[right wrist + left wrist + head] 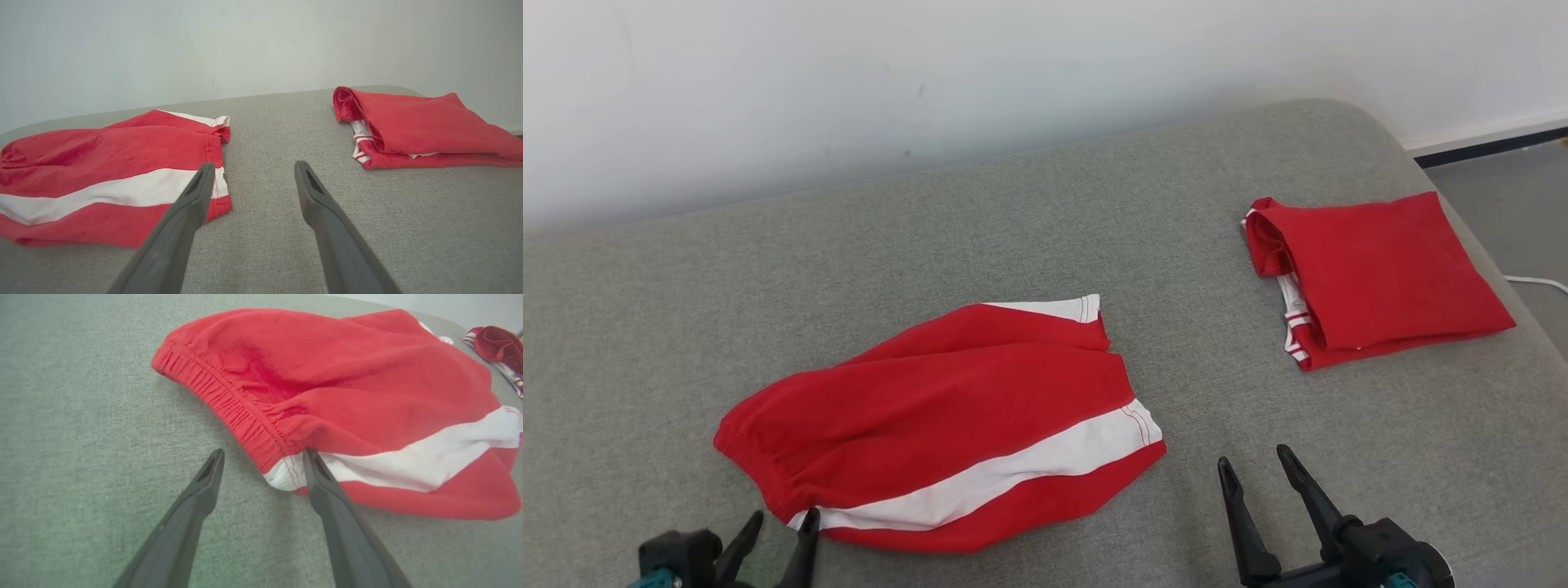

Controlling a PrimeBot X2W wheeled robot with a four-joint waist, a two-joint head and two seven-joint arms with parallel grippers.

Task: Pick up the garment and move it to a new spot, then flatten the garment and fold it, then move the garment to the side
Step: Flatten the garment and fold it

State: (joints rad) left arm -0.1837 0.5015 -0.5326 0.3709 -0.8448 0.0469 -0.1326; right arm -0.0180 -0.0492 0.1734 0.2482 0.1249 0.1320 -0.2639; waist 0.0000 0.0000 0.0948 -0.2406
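- Currently, the red shorts with a white side stripe and gathered elastic waistband [931,408] lie spread near the middle of the grey upholstered surface [1094,204], waistband towards the robot's left.
- Note the folded red garment [1380,269] lying well apart at the far right; leave it alone.
- Check the left gripper [783,523]: its jaws stand apart and clamp nothing, with one fingertip at the waistband corner where the white stripe ends.
- Check the right gripper [1254,461]: its jaws stand apart over bare surface, near the leg hem.
- Expect light, limp cloth that sags, wrinkles and drags on the textured cover; it is not fragile.
- Take hold at the waistband corner and at the hem corner, where stitched layers are thicker; a pinch in mid-panel probably lifts one layer only.
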